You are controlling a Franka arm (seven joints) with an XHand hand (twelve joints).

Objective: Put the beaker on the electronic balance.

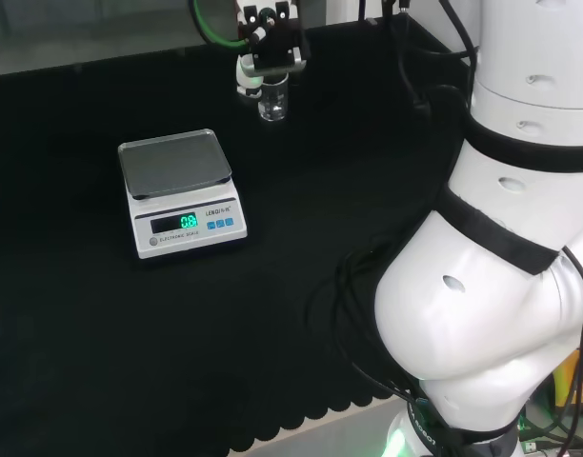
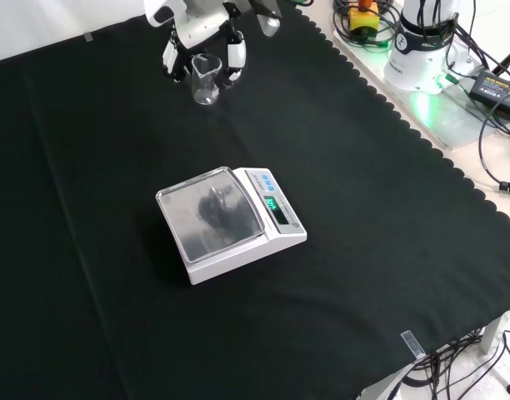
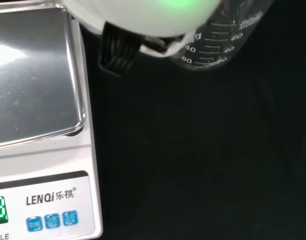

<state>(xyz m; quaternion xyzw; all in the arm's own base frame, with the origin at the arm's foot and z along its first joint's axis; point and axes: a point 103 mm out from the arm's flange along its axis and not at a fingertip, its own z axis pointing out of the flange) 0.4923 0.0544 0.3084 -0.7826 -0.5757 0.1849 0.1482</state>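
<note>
Clear beaker (image 2: pixel 205 79) lifted above the black cloth (image 2: pixel 363 208), held between curled fingers of the hand (image 2: pixel 201 33), well apart from the electronic balance (image 2: pixel 230 221).

From the front, at about 12 o'clock of the balance: fingers on both sides of the beaker, rim and pouring lip plain, the balance's flat square steel pan bare and mirror-bright on a white plastic body. From the head, at about 1 o'clock of the balance (image 1: pixel 180 193): beaker (image 1: pixel 273 99) partly hidden under the black and white hand (image 1: pixel 269 52), lit green display facing the camera. From the wrist: printed graduation marks on the thin clear wall of the beaker (image 3: pixel 225 40), rounded pan corner and small blue buttons of the balance (image 3: pixel 40 120), blurred white part of the hand (image 3: pixel 143 17).
</note>
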